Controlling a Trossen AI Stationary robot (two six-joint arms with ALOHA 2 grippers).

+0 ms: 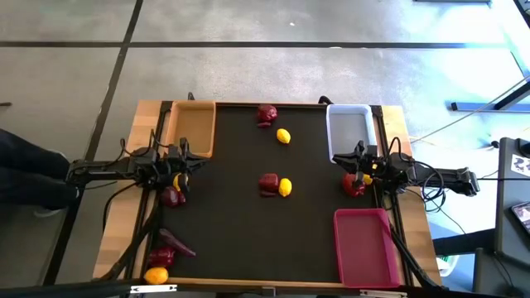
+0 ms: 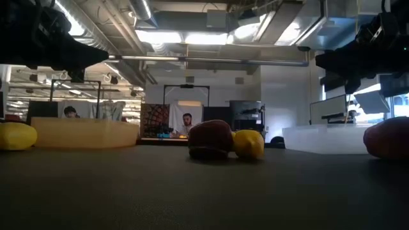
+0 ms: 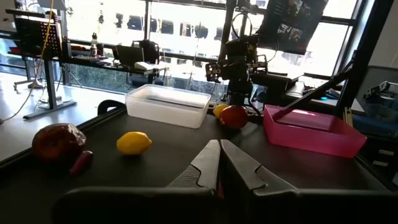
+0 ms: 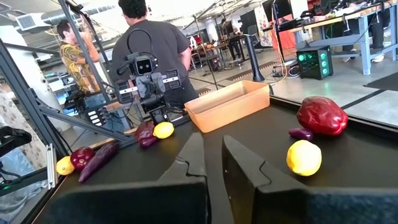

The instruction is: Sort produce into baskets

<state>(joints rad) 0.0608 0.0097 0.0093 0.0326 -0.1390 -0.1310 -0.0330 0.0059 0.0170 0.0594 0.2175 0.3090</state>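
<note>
My left gripper hangs at the mat's left edge next to the tan plastic basket, its fingers shut and empty. A yellow fruit and a dark red fruit lie just below it. My right gripper hangs at the mat's right edge between the white basket and the pink basket. A narrow empty gap shows between its fingers. A dark red fruit and a yellow one lie below it.
A dark red and a yellow fruit lie together at mid-mat, and two more near the far edge. A dark red fruit, a purple elongated piece and a yellow fruit lie at the near left corner. People stand beyond the table.
</note>
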